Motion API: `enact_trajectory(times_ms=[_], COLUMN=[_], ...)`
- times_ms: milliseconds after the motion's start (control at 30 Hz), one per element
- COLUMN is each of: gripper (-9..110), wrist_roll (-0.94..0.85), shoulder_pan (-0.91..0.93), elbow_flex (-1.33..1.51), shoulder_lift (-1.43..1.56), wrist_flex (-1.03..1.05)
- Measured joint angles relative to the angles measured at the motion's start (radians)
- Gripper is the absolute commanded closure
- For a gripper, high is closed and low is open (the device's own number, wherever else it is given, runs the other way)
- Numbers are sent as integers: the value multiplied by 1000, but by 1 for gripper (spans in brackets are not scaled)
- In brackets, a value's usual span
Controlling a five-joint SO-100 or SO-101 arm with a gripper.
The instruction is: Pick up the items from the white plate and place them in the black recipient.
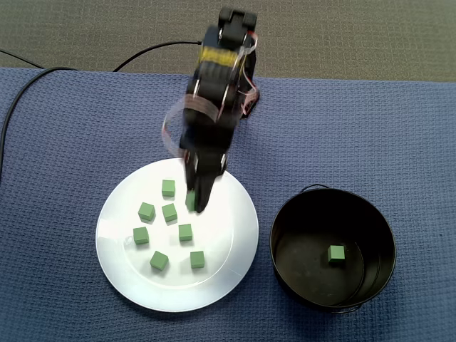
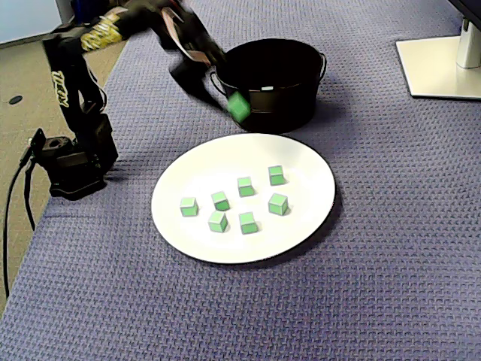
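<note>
Several green cubes lie on the white plate [image 1: 221, 214] [image 2: 301, 226]. My gripper [image 1: 194, 204] [image 2: 235, 104] is shut on one more green cube [image 1: 190, 201] [image 2: 240, 107]. In the fixed view from the side, that cube hangs in the air above the plate's far edge, in front of the black pot's wall. In the fixed view from above, it overlaps the plate's upper middle. The black pot [image 1: 299, 214] [image 2: 289, 105] stands beside the plate and holds one green cube [image 1: 336, 254].
A blue woven cloth [image 1: 399, 128] covers the table. The arm's base [image 2: 71, 162] stands at the cloth's edge with a black cable [image 1: 21, 92] running off it. A white monitor stand [image 2: 443, 68] sits beyond the pot.
</note>
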Motion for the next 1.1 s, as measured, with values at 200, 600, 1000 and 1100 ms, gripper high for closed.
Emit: enact_trajectory(times_ms=[200, 600, 1000, 1100], gripper=[101, 74, 65, 65], wrist_roll=[63, -118, -629, -902], shoulder_pan=[-252, -618, -526, -365], elbow_flex=[-213, -290, -196, -164], shoulder_lift=[75, -483, -285, -135], wrist_flex=[12, -114, 262, 416])
